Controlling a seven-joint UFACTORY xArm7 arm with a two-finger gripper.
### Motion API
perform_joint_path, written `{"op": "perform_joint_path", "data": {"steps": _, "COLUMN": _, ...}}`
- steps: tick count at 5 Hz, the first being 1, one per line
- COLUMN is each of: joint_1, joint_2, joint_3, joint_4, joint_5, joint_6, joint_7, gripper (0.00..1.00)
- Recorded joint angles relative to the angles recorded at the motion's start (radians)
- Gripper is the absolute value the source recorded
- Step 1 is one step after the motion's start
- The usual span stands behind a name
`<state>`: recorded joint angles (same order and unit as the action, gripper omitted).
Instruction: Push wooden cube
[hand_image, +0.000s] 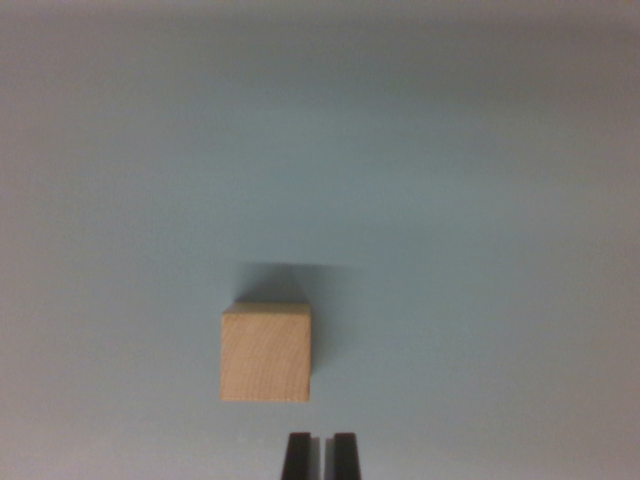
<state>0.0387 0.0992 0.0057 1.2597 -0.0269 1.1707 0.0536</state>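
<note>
A pale wooden cube (265, 353) rests on a light blue-grey surface, a little left of centre in the lower half of the wrist view. My gripper (320, 455) shows at the bottom edge as two black fingertips standing close together with only a thin gap and nothing between them. The fingertips sit just below the cube's lower right corner, with a small strip of bare surface between them and the cube. A soft shadow lies behind the cube's far side.
The plain blue-grey surface (450, 200) fills the whole view, with a darker band along the top edge.
</note>
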Motion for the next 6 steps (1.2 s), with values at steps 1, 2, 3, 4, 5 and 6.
{"op": "perform_joint_path", "data": {"steps": 1, "joint_1": 0.0023, "joint_2": 0.01, "joint_3": 0.002, "joint_4": -0.04, "joint_5": 0.0004, "joint_6": -0.045, "joint_7": 0.001, "gripper": 0.0}}
{"op": "perform_joint_path", "data": {"steps": 2, "joint_1": 0.0023, "joint_2": 0.01, "joint_3": 0.002, "joint_4": -0.04, "joint_5": 0.0004, "joint_6": -0.045, "joint_7": 0.001, "gripper": 0.0}}
{"op": "perform_joint_path", "data": {"steps": 3, "joint_1": 0.0048, "joint_2": 0.02, "joint_3": 0.003, "joint_4": -0.083, "joint_5": 0.0008, "joint_6": -0.093, "joint_7": 0.003, "gripper": 0.0}}
{"op": "perform_joint_path", "data": {"steps": 4, "joint_1": 0.0048, "joint_2": 0.02, "joint_3": 0.003, "joint_4": -0.083, "joint_5": 0.0008, "joint_6": -0.093, "joint_7": 0.003, "gripper": 0.0}}
{"op": "perform_joint_path", "data": {"steps": 5, "joint_1": 0.0072, "joint_2": 0.03, "joint_3": 0.005, "joint_4": -0.125, "joint_5": 0.0012, "joint_6": -0.14, "joint_7": 0.005, "gripper": 0.0}}
{"op": "perform_joint_path", "data": {"steps": 6, "joint_1": 0.0072, "joint_2": 0.03, "joint_3": 0.005, "joint_4": -0.125, "joint_5": 0.0012, "joint_6": -0.14, "joint_7": 0.005, "gripper": 0.0}}
